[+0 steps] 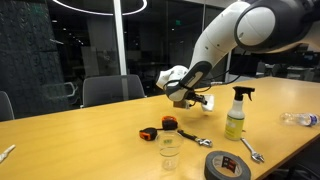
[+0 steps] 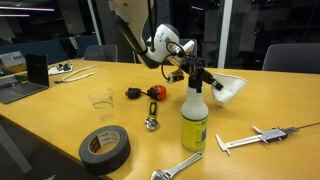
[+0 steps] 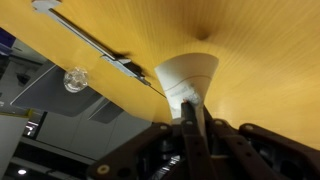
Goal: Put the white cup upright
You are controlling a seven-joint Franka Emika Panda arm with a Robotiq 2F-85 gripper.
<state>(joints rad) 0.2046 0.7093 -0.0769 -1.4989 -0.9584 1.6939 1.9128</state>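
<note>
The white cup is a small plain tapered cup, held tilted on its side a little above the wooden table, just behind the spray bottle. My gripper is shut on it. It also shows in an exterior view at the gripper. In the wrist view the cup widens away from the camera, and my fingers pinch its near, narrow part. The cup's opening faces away from my gripper.
A spray bottle with a yellow label stands close by the cup. A clear tumbler, a black tape roll, a tape measure, wrenches, a caliper and a laptop lie about the table.
</note>
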